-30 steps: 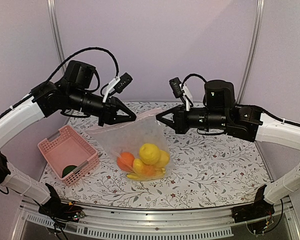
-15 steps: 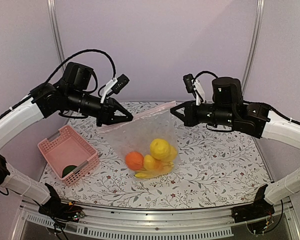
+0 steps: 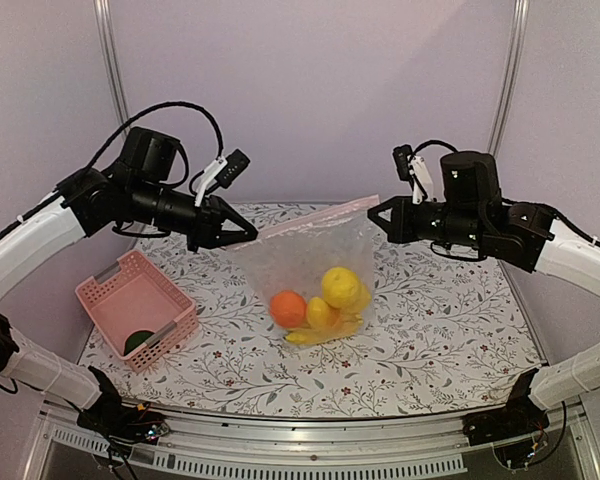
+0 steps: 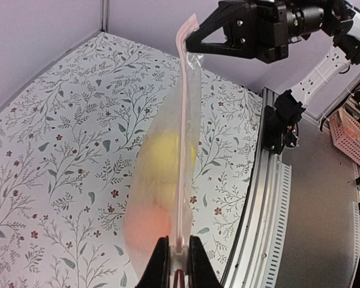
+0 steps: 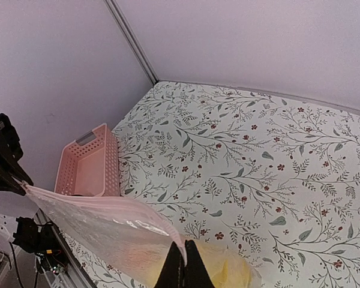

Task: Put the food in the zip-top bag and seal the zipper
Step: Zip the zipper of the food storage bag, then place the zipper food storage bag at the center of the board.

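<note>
With left gripper [image 3: 248, 238] and right gripper [image 3: 373, 213] clamped on opposite ends of the zipper [image 3: 315, 217], the bag [image 3: 310, 255] hangs between them holding fruit [image 3: 320, 300]; sealing seems in hand, and next likely calls for both grippers letting go of the bag.

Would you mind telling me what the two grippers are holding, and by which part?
Both hold the clear bag by its zipper strip: the left gripper pinches one end, the right gripper the other.

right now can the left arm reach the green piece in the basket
Probably not yet: the left gripper is shut on the zip-top bag. The green piece lies uncovered in the pink basket.
</note>
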